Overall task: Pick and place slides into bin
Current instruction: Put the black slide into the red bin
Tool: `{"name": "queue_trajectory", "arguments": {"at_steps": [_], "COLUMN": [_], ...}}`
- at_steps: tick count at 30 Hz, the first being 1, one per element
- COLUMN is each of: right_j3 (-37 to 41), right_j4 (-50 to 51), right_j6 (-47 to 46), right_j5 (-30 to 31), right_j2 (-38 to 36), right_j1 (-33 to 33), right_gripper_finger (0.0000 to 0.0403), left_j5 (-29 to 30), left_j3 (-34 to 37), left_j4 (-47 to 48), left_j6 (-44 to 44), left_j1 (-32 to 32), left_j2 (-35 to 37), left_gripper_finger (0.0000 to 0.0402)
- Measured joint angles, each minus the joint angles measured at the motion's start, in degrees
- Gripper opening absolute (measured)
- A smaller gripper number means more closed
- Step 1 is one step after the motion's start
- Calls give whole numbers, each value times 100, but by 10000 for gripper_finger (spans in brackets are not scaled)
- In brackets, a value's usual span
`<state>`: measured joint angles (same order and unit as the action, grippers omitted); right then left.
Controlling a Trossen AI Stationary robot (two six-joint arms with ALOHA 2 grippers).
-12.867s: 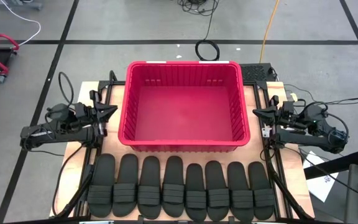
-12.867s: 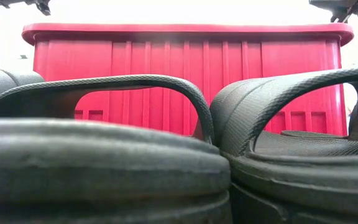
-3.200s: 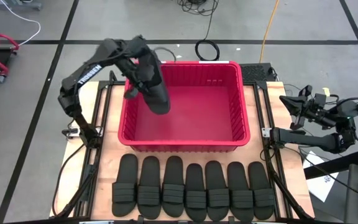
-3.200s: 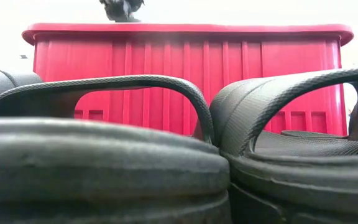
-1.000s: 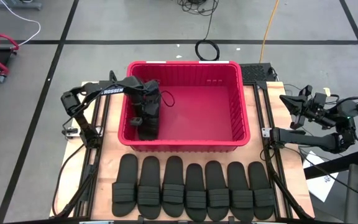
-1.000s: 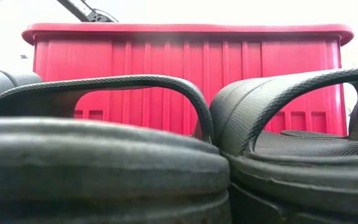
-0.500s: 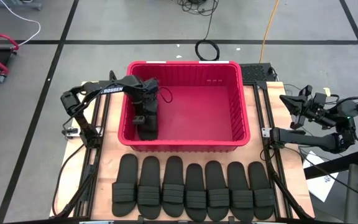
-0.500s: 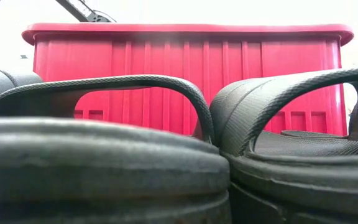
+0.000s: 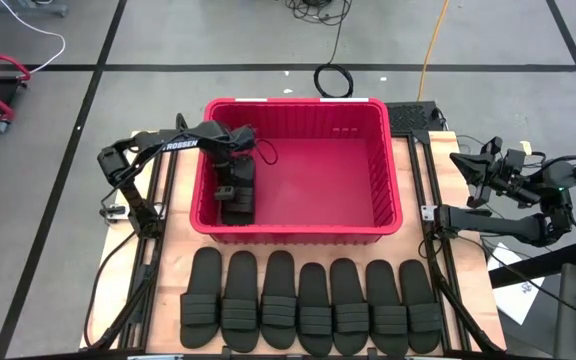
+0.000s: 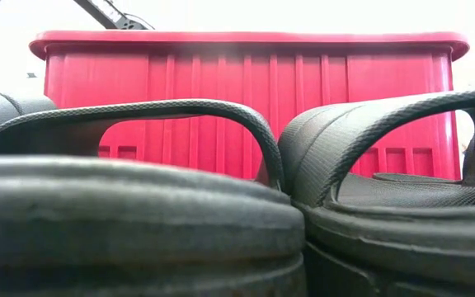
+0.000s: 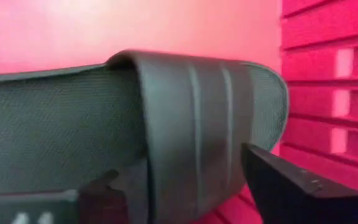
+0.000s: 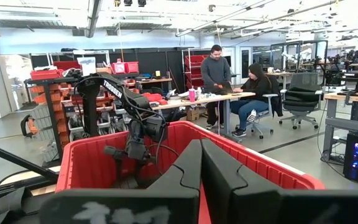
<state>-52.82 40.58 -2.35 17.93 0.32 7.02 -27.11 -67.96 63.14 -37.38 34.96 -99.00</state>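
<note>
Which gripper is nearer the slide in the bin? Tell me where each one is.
Left. The left gripper is down inside the bin, right at the slide. The right gripper waits outside the bin, off its right side.

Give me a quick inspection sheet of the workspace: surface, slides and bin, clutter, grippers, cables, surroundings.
Surface: wooden table.
Job's things: seven slides in a row in front of the bin; one slide inside the bin, near its left wall.
Clutter: nothing seen.
Grippers: left gripper down in the bin at that slide, jaws parted; right gripper shut, raised at the table's right edge.
Cables: coiled cable on the floor behind the bin.
Surroundings: two people at a distant desk.
</note>
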Motion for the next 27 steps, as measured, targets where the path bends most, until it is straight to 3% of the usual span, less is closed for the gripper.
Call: {"name": "queue_trajectory", "arguments": {"at_steps": [6,14,18,22,27], "right_j3": [0,0,0,0,0], "right_j4": [0,0,0,0,0], "right_j6": [0,0,0,0,0], "right_j5": [0,-2,-2,-11,-11], "right_j2": [0,0,0,0,0], "right_j1": [-1,1,-1,0,-1], "right_gripper_finger": [0,0,0,0,0], "left_j5": [173,445,884,968,939], "left_j3": [-2,-559,-1312,-2359,-3657], "left_j4": [68,144,519,1330,1828], "left_j6": [21,-115,-79,125,361], "left_j1": [0,0,0,-33,-240], "left_j2": [61,515,770,1035,1514], "left_gripper_finger": [290,302,293,272,208]}}
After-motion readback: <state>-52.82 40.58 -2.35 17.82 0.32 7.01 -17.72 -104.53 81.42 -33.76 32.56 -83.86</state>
